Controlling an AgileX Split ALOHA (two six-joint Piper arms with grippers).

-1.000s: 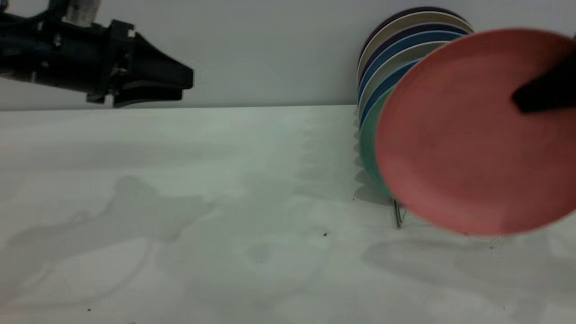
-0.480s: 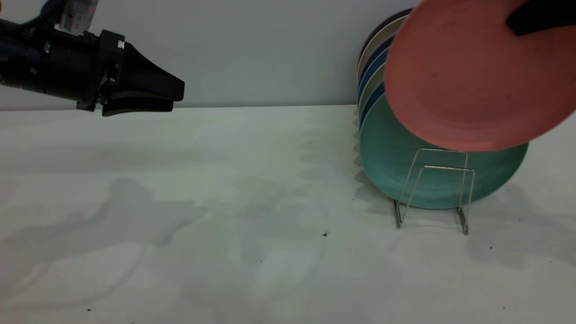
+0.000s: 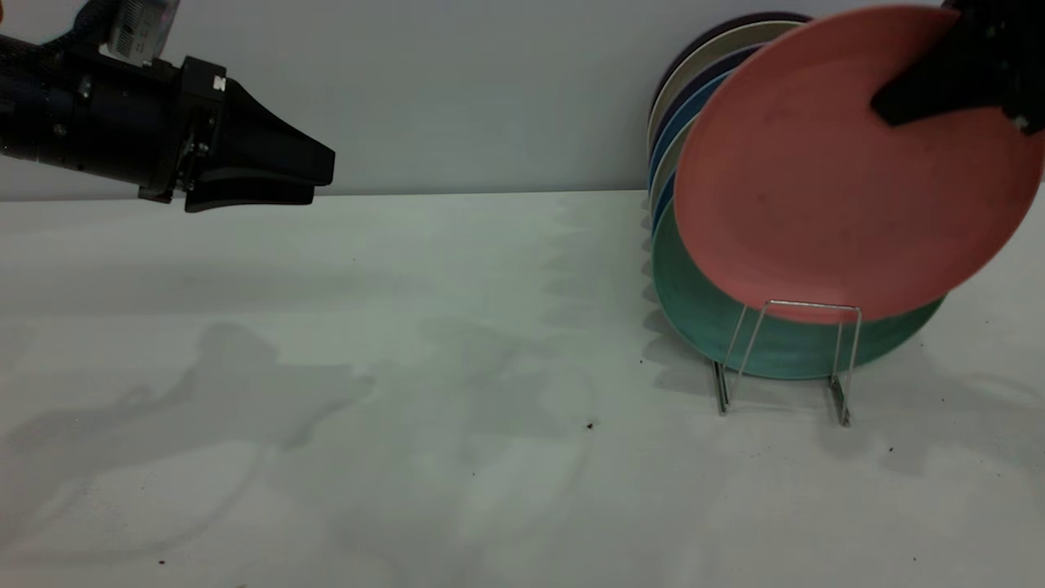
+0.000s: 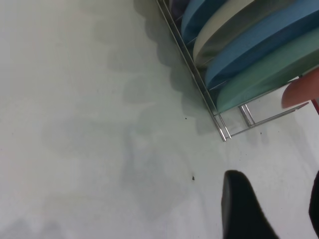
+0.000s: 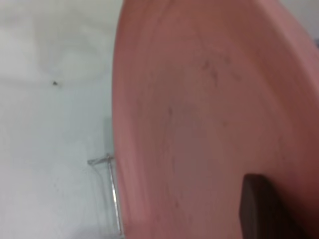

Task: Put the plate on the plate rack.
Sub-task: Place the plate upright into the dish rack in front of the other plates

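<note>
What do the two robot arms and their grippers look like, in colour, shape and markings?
The left gripper is matte black, with two flat fingers that taper from a blocky black housing on a round black wrist. A small white mark sits on the housing, a white label with dark print is above the wrist, and a dark cable runs behind. Of the right gripper, only a black finger and a dark body at the frame edge show.
</note>
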